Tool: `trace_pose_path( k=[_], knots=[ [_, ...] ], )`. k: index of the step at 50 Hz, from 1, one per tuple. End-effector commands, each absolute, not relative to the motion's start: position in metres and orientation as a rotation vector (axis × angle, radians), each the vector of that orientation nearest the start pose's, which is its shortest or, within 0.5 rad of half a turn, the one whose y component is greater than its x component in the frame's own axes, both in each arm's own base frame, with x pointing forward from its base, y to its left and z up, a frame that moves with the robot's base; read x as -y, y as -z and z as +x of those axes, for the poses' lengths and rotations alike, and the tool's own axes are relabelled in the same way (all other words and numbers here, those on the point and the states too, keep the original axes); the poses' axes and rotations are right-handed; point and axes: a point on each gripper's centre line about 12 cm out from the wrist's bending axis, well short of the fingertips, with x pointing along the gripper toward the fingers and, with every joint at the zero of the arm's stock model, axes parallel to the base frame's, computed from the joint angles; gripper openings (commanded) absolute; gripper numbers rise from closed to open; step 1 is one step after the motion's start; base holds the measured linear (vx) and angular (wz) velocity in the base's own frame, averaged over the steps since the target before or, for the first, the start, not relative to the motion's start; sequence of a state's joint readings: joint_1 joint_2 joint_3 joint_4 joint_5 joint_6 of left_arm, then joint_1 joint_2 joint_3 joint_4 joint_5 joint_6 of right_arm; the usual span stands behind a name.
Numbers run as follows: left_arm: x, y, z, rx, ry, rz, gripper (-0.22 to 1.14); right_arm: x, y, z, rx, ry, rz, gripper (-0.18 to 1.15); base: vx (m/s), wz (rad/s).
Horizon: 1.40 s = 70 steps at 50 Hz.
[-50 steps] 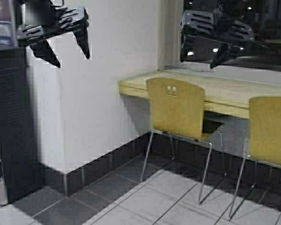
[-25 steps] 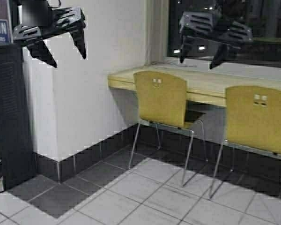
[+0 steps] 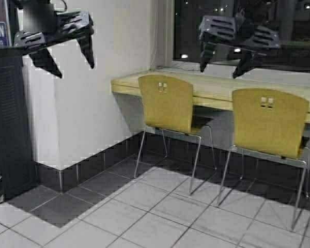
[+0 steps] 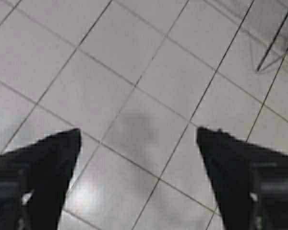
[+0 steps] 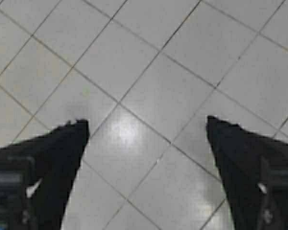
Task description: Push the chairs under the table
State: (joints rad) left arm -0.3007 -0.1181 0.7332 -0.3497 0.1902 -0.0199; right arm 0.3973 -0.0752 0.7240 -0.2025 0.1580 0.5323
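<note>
Chairs [image 3: 168,103] below raised hands [image 3: 75,64].

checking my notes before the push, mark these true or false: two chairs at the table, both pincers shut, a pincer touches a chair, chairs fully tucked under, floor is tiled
1. Two chairs stand at the table. True: the left chair and the right chair.
2. Both pincers are shut. False: the left pincer and the right pincer are both open.
3. A pincer touches a chair. False: both hang raised, apart from the chairs.
4. The chairs are fully tucked under. False: their backrests and rear legs stand out in front of the table edge.
5. The floor is tiled. True.
</note>
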Motion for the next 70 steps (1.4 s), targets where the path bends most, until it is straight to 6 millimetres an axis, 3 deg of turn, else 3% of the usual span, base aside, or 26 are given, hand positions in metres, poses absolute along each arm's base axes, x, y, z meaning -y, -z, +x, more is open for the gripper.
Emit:
trace_pose_path(
  k=[1,48,70],
  knots=[
    [0.114,-0.181,0.341,-0.813,0.2,-0.252,1.02,-0.135,-0.177,0.336,-0.803,-0.211,0.152,1.04,-0.26,-0.1],
    [0.11,-0.165,0.347,-0.845,0.176,-0.248,1.02,-0.126,-0.172,0.341,-0.808,-0.186,0.154,1.04,-0.18,-0.26],
    [0.107,-0.176,0.348,-0.82,0.17,-0.276,1.02,-0.126,-0.174,0.343,-0.802,-0.184,0.165,1.04,-0.08,-0.24]
  ],
)
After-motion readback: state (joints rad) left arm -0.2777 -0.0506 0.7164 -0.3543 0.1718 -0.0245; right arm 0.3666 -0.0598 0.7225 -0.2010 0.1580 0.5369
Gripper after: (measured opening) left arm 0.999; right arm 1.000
